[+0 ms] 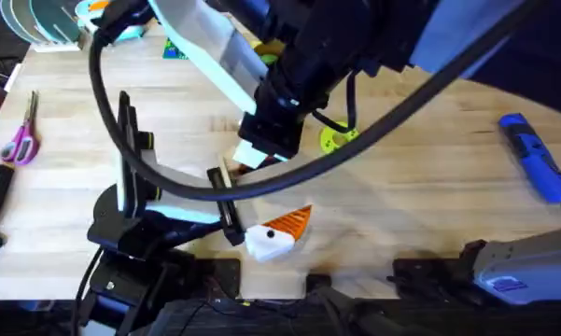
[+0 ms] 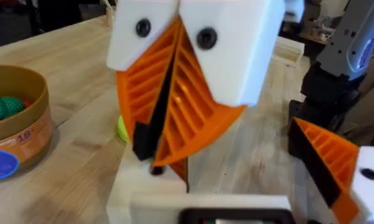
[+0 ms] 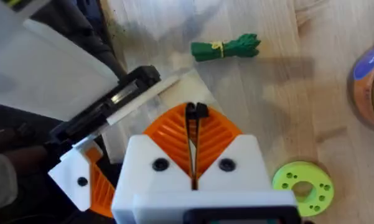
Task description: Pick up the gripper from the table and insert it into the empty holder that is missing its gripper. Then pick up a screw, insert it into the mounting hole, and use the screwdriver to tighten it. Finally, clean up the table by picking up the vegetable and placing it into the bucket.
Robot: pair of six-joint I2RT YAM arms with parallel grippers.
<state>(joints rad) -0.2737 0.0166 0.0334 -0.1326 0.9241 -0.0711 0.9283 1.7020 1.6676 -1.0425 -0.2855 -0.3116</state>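
Observation:
My right gripper [image 3: 196,115] is shut on a small black screw [image 2: 148,144] and hangs tip-down right over the white holder [image 2: 143,190]. That holder [image 3: 168,87] is one finger of my left gripper [image 1: 247,207], which stands wide open. A sliver of orange shows against the holder's inner side. The left gripper's other finger [image 2: 336,165] carries its orange ribbed pad. The green vegetable [image 3: 227,48] lies on the table beyond the holder. At the far right of the table lies the blue screwdriver [image 1: 537,159]. The orange-brown bucket [image 2: 12,118] stands to one side with green things inside.
A yellow-green disc with holes [image 3: 302,186] lies on the table close to the right gripper. Pink-handled scissors [image 1: 19,140] and a black device sit at the left edge. The right arm's dark links and a looping cable [image 1: 103,84] hang over the middle of the table.

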